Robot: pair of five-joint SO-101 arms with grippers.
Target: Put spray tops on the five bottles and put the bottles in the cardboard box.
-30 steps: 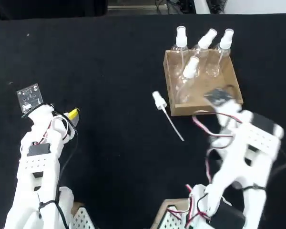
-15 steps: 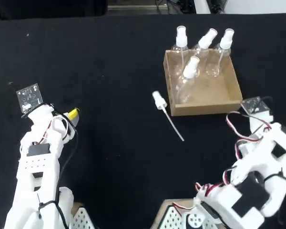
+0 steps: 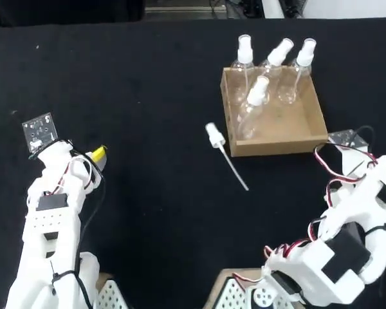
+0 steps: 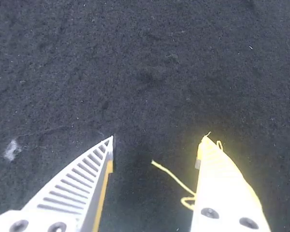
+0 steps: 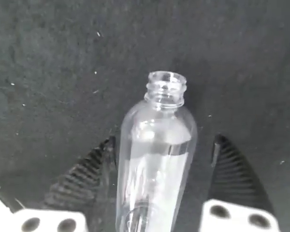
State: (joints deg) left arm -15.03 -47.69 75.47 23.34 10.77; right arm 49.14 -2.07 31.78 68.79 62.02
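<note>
- My right gripper (image 5: 163, 140) has its jaws spread wide, with the last bottle (image 5: 154, 164) between them. The bottle is close against one finger, a clear gap shows at the other, and I am not clamped on it.
- The bottle's long axis runs straight out along my jaws. Its open threaded neck points away from my wrist, and it has no top on it. It seems to lie on the black cloth (image 3: 148, 84), though I cannot be sure it isn't tipped up.
- My left gripper (image 4: 158, 138) hangs over bare cloth with its jaws apart and nothing between them.
- The loose spray top (image 3: 213, 136) lies on the cloth just beside the near left corner of the cardboard box (image 3: 273, 147). Its thin tube trails off towards my side of the table.
- It sits between my two arms. As my right jaws are around the bottle, I judge my free left arm should fetch it.
- The box holds four bottles (image 3: 251, 109), each wearing a spray top. Three lean at the far wall and one lies nearer the middle.
- Four are done, I reckon. To close on the fifth I need to squeeze across its body, not its neck.
</note>
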